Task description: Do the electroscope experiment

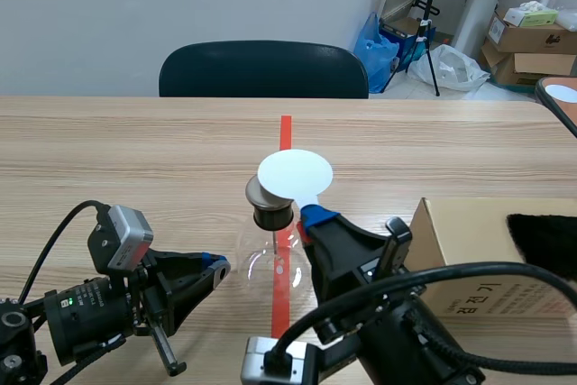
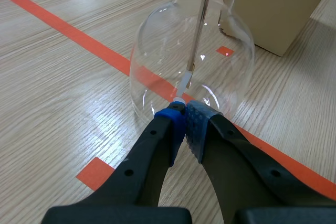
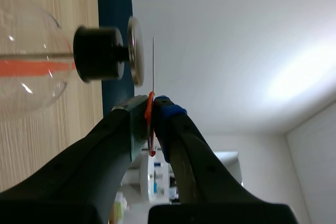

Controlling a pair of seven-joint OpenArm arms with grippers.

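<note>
My right gripper (image 1: 311, 216) is squeezed shut on the thin round white plate (image 1: 295, 173), pinching it at its near edge. The plate hangs close above the flat grey metal disc (image 1: 257, 191) on top of the round clear glass bottle with a black stopper (image 1: 270, 268), which stands on the red tape in the middle of the table. My left gripper (image 1: 215, 270) is closed on nothing, its tips low at the bottle's left side. I cannot tell if they touch. I think the plate is very light and bendy, so its edge is a good place to pinch. The glass looks thin and slippery and could tip or break, so I would only steady it softly, low down
</note>
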